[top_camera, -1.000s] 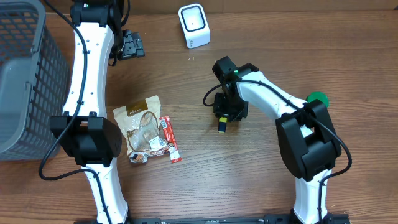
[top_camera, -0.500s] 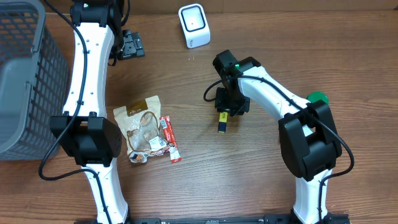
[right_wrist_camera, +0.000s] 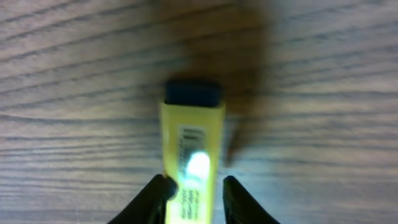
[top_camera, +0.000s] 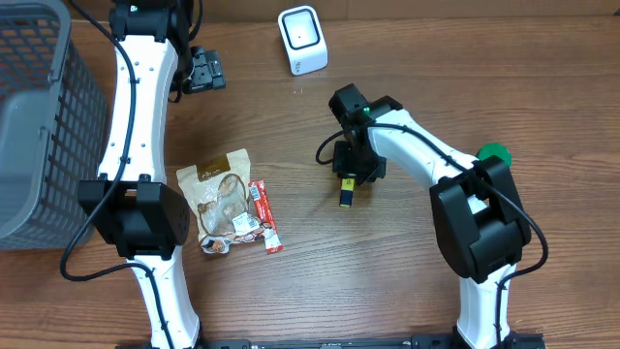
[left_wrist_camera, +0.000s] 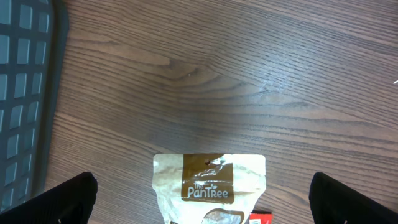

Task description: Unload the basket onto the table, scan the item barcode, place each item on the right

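Watching my feeds: right gripper (right_wrist_camera: 198,194) is around yellow stick (right_wrist_camera: 191,134), not clamping it, with a gap at its right side; stick lies flat at bench (top_camera: 455,68) middle, well apart from scanner (top_camera: 302,39) at far edge. Left gripper (top_camera: 205,70) spread wide, near far edge.

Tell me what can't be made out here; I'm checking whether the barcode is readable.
- Yellow item: label print blurred and washed out by glare, right wrist view; its lower end cut off by the bottom edge.
- Right tool: whether its left finger actually touches the item is unclear; overhead, the arm covers it.
- Snack pouch: lower part cut off, left wrist view.
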Robot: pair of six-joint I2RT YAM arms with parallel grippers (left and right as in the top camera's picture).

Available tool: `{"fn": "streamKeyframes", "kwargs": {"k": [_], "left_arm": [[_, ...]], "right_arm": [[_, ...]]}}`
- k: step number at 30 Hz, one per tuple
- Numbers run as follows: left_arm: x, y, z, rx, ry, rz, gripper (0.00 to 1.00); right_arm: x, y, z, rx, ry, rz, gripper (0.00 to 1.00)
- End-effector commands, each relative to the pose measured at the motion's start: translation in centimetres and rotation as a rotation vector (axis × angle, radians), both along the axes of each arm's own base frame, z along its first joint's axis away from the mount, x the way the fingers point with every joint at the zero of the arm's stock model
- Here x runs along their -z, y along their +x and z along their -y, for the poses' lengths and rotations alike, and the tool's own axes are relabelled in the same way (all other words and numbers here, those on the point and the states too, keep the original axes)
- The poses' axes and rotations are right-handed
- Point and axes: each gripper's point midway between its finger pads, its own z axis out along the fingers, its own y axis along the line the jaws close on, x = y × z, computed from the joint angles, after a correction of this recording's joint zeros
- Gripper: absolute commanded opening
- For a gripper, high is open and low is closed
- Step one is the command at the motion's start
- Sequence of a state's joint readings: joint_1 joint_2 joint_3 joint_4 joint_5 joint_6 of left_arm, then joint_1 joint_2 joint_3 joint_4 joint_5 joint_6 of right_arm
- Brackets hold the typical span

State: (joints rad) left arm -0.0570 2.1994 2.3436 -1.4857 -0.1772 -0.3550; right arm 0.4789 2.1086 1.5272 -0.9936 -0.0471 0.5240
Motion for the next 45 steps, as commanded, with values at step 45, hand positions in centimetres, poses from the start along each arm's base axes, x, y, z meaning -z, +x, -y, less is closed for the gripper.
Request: {"fn": "streamKeyframes", "kwargs": {"k": [45], "left_arm": [[-0.4,0.0,-0.3,0.017,0.017,0.007,1.00]], "right_arm": [[-1.5,-0.1,-0.1,-0.058,-0.061,0.009,0.28]]}}
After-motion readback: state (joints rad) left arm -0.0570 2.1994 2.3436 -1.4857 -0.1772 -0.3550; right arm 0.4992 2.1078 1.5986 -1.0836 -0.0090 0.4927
